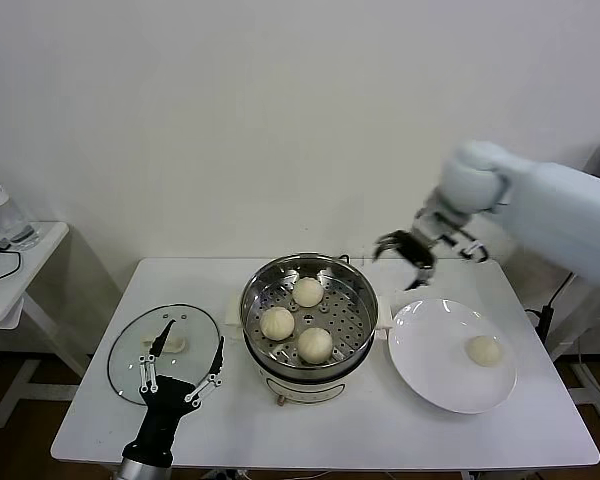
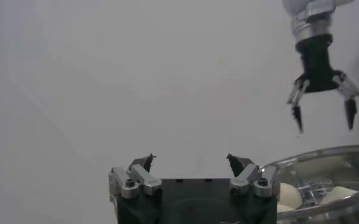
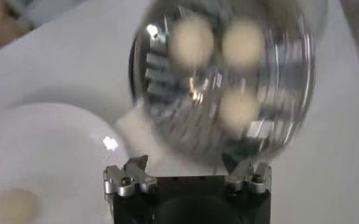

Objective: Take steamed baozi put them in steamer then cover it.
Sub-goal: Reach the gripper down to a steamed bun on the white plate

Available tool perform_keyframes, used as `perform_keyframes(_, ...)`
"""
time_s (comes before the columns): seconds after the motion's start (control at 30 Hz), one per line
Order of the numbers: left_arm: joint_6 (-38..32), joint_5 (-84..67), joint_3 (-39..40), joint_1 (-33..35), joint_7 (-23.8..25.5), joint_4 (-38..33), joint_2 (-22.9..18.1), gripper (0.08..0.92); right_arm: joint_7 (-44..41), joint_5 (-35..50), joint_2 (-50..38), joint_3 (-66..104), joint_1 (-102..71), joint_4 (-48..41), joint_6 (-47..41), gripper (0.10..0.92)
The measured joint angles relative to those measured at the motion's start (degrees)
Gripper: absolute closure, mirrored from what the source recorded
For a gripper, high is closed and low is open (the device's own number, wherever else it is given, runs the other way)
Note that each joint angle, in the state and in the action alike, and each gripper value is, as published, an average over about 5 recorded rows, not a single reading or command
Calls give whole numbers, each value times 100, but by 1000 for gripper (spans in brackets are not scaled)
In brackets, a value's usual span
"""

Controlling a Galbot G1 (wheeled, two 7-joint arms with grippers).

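Note:
The steel steamer (image 1: 352, 288) stands mid-table with three cream-white baozi on its perforated tray: one at the back (image 1: 308, 291), one on the left (image 1: 277, 323), one at the front (image 1: 315, 344). A fourth baozi (image 1: 484, 350) lies on the white plate (image 1: 430, 360) to the right. My right gripper (image 1: 403, 254) is open and empty, in the air between the steamer's back right rim and the plate. The right wrist view shows the steamer (image 3: 289, 122) with its three baozi and the plate (image 3: 39, 146). My left gripper (image 1: 187, 352) is open and empty, high above the table.
The glass lid lies flat on the table's left part. A small white side table (image 1: 10, 262) with a cable stands at far left. The table's front edge runs close below the steamer and plate. The left wrist view shows the right gripper (image 2: 323, 97) over the steamer rim (image 2: 325, 155).

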Motion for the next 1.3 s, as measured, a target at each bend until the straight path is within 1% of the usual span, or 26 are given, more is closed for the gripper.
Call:
perform_keyframes(0.2, 11, 7, -8, 11, 2, 10, -1, 177, -36, -25, -477, 305, -662, -601, -371, 203)
perform_keyframes(0.43, 12, 10, -37, 28, 3, 34, -7, 177, -8, -320, -674, 718, -1534, -1146, -564, 203)
perform_keyframes(0.67, 11, 8, -46, 32, 3, 56, -10, 177, 117, -524, -643, 1015, -2159, -1535, -683, 203)
perform_keyframes(1.03, 11, -13, -115, 64, -3, 54, 5, 177, 296, -736, -330, 1314, -2736, -1964, -772, 203)
perform_keyframes(1.17, 15, -26, -127, 65, -3, 48, 8, 177, 333, -806, -259, 1401, -2854, -2050, -777, 242)
perform_keyframes(1.3, 21, -29, -125, 60, -3, 48, 6, 177, 371, -838, -242, 1471, -2916, -2075, -776, 340)
